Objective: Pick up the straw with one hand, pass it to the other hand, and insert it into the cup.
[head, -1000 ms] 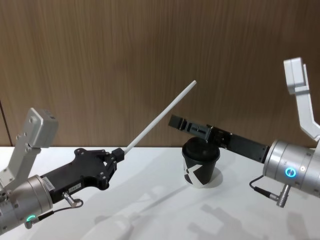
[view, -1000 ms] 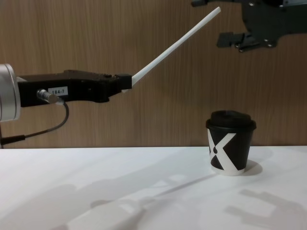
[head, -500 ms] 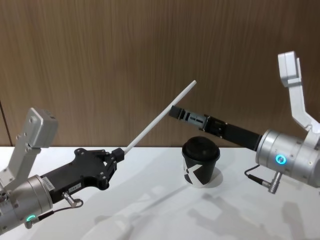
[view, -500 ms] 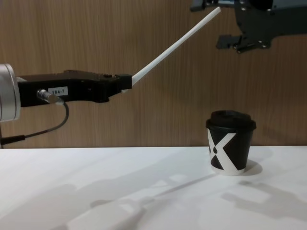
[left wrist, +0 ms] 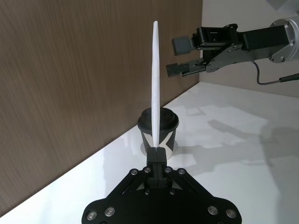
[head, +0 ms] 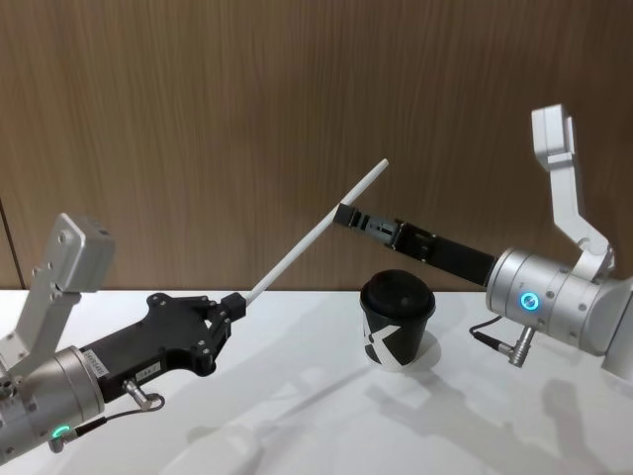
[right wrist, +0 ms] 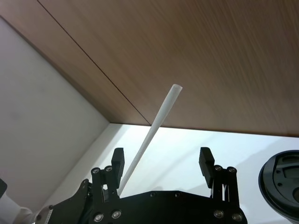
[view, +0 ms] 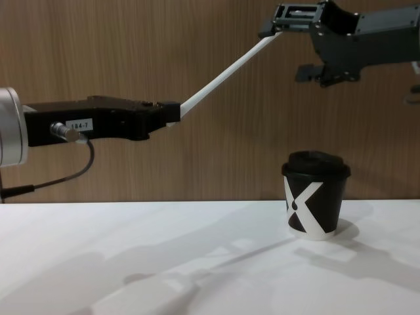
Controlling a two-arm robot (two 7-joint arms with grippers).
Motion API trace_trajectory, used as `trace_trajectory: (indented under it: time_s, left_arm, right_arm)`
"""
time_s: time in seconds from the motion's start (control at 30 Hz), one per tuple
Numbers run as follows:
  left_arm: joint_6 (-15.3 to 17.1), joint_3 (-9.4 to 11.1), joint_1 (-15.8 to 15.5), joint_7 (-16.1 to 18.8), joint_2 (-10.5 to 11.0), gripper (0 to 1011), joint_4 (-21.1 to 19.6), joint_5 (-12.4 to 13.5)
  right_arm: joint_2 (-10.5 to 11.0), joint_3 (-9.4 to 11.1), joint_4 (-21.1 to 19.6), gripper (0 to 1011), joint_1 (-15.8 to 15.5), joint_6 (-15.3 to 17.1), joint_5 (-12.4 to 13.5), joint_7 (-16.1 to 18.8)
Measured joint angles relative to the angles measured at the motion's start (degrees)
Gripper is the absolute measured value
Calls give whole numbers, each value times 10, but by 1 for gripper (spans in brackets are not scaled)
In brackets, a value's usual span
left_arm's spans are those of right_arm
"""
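White tabletop [view: 131, 262] stretches across the foreground. At 9 o'clock in the chest view, the black flat-fingered left gripper [view: 174, 113], marked with a small white label, is clamped on the lower end of the long, thin white straw [view: 223, 77]. The straw slants up toward 2 o'clock, clear of the table.

Farther back, at 4 o'clock, the small black paper cup [view: 314, 203] with a white X mark and black plastic lid stands upright on the table, well below the straw's tip. Above it, the black blocky right gripper [right wrist: 161, 161] reaches in from the upper right with its fingers [right wrist: 205, 161] spread wide. The right wrist view shows the straw's upper part between them, close to one finger and not centred. Brown wood panelling [head: 198, 99] closes the background.

The handover looks imminent, and the off-centre line is the hazard. A closing finger may shove the straw sideways, bending it or twisting it in the left gripper's hold. If the left lets go before the right has a firm pinch, the straw would likely drop.
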Motion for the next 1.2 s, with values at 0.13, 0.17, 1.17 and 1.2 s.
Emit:
trace_trajectory:
  time_s: [0.13,0.17,1.17,1.2]
  left_arm:
    - [0,0,0,0,0,0,0,0]
    - [0,0,0,0,0,0,0,0]
    - [0,0,0,0,0,0,0,0]
    - [0,0,0,0,0,0,0,0]
  right_arm:
    - [0,-6,14,1001,9,-5,-2,3]
    - [0,-6,16,1001,10,-6,-2,3]
    - [-6,-25,59,1001,46,-17,11,15]
    - [-7,-25,60,1001,46,-17,12,15]
